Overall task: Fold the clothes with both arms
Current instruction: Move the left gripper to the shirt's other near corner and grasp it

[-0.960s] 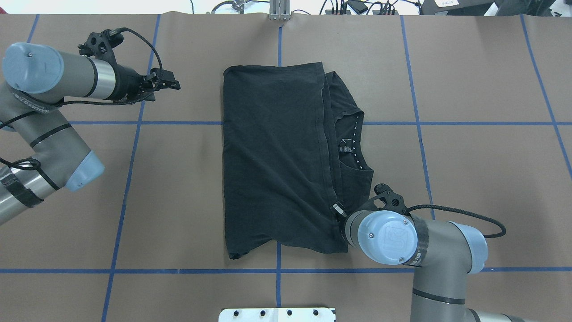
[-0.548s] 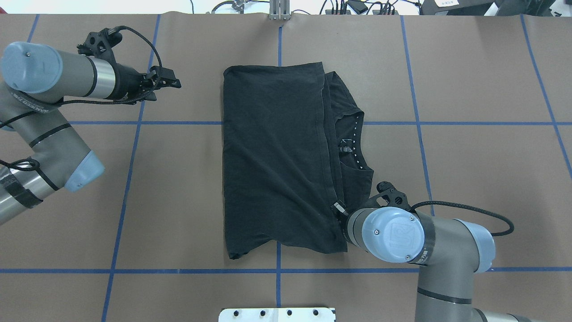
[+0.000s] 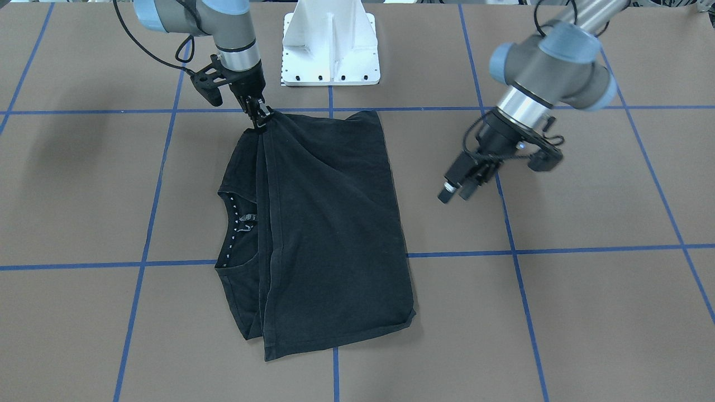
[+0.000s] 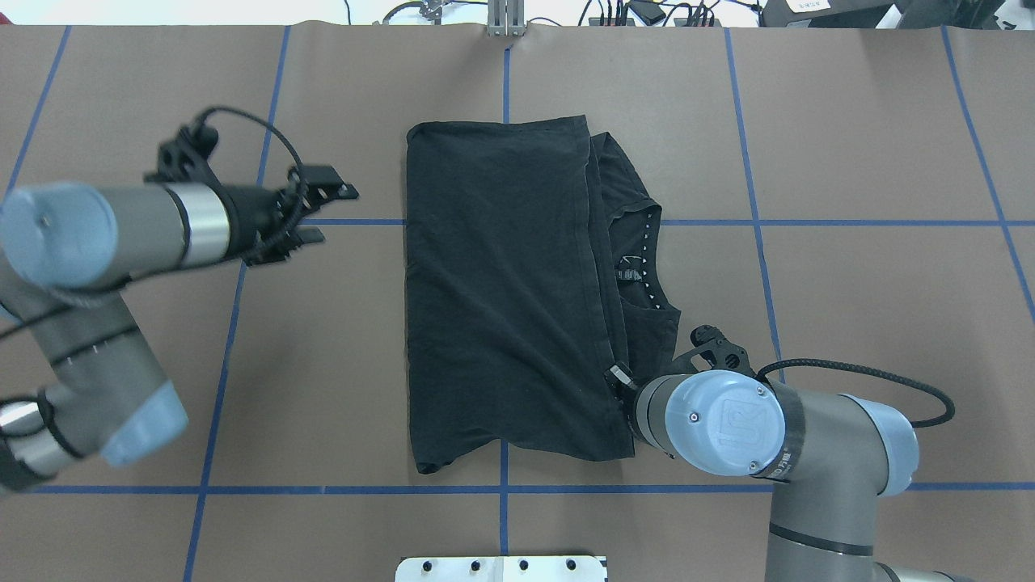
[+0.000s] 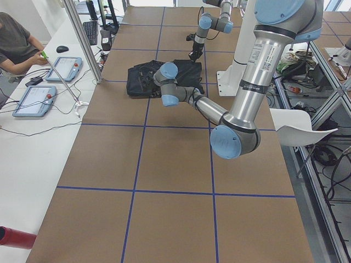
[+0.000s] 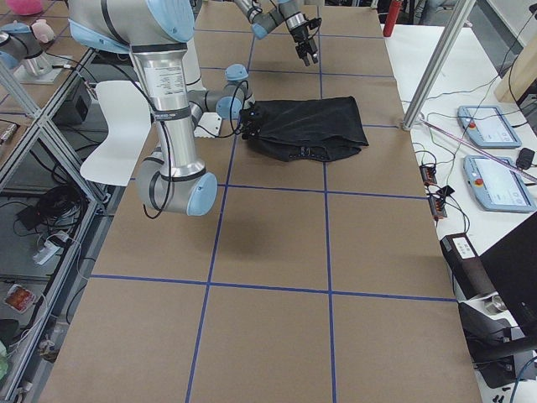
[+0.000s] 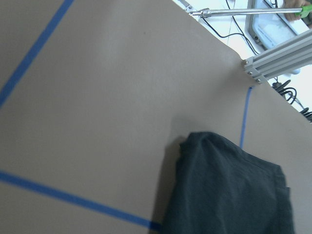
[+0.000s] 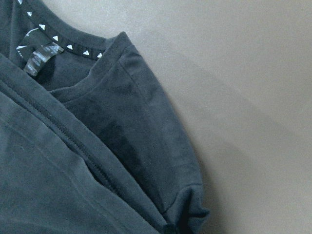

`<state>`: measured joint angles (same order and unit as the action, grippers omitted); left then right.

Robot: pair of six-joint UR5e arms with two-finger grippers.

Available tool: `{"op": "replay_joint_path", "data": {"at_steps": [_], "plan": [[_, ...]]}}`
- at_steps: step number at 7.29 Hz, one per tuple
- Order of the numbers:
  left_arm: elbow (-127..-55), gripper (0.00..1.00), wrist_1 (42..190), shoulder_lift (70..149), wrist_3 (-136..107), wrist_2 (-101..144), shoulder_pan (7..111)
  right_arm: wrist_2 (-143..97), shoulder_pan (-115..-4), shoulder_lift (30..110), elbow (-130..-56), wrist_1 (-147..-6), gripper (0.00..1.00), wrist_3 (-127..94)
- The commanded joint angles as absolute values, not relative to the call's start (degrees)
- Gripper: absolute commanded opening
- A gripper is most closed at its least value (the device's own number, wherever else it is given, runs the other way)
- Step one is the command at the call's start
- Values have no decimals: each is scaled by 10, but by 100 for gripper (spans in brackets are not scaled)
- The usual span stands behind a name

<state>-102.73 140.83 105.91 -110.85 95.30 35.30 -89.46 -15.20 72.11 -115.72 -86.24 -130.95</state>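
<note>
Black cotton, the T-shirt [image 4: 501, 283] lies folded into a soft rectangle in the middle of the brown table [image 4: 849, 283]. Its print is hidden, and only the dotted neck lining [image 4: 647, 267] shows. The right gripper [image 3: 260, 119] pinches the shirt's corner. The left gripper [image 4: 335, 214], spread and empty, has moved nearer to the shirt.

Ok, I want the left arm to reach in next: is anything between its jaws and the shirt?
Nothing visible does. Only bare brown table lies between the shirt and the open jaws of the left arm.
</note>
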Motion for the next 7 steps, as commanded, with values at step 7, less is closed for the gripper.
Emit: {"op": "replay_joint_path", "data": {"at_steps": [7], "plan": [[-1066, 81, 1346, 1027, -1269, 802, 83, -904, -152, 717, -1159, -862, 0, -1310]]}}
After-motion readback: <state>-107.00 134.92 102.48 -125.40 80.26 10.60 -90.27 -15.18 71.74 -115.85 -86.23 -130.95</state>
